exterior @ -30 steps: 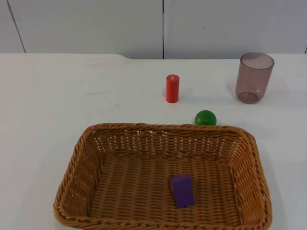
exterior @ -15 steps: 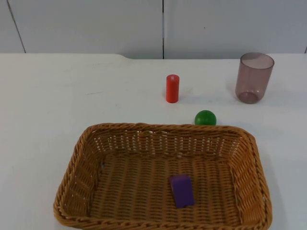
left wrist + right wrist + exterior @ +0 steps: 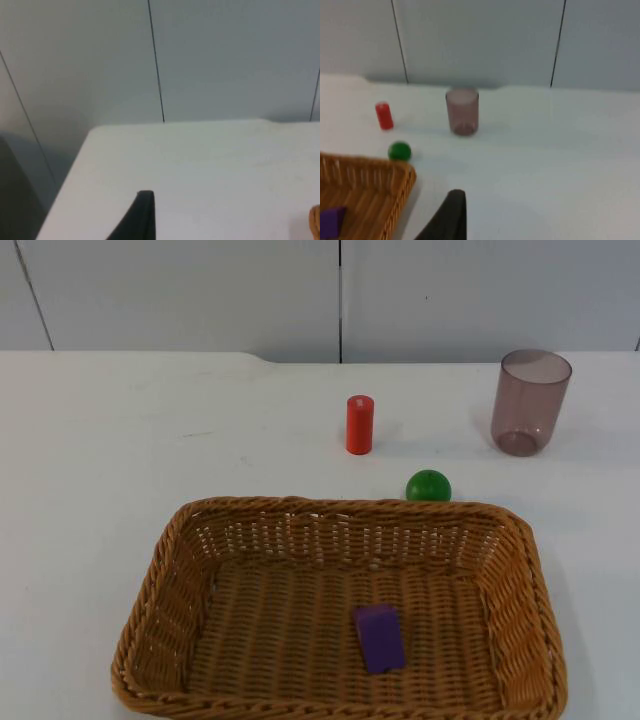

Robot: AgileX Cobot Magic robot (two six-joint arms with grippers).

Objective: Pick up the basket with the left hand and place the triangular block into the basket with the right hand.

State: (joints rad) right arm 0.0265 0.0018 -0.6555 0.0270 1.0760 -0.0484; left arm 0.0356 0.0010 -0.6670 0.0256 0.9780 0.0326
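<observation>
Basket [image 3: 340,610] near on table [image 3: 120,460], purple block [image 3: 380,638] inside, right of centre. Green ball [image 3: 428,485] just beyond far rim; red cylinder [image 3: 359,424], cup [image 3: 530,402] farther. Both jaws: state cannot tell.

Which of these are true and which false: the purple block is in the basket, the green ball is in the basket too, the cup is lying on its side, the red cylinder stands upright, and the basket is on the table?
1. The purple block lies inside the wicker basket. True.
2. The green ball is inside the basket. False: it sits on the white table just beyond the basket's far rim.
3. The translucent cup lies on its side. False: it stands upright, mouth up.
4. The red cylinder stands upright on the table. True.
5. The basket rests on the table. True, as far as the top view shows; nothing is holding it.
</observation>
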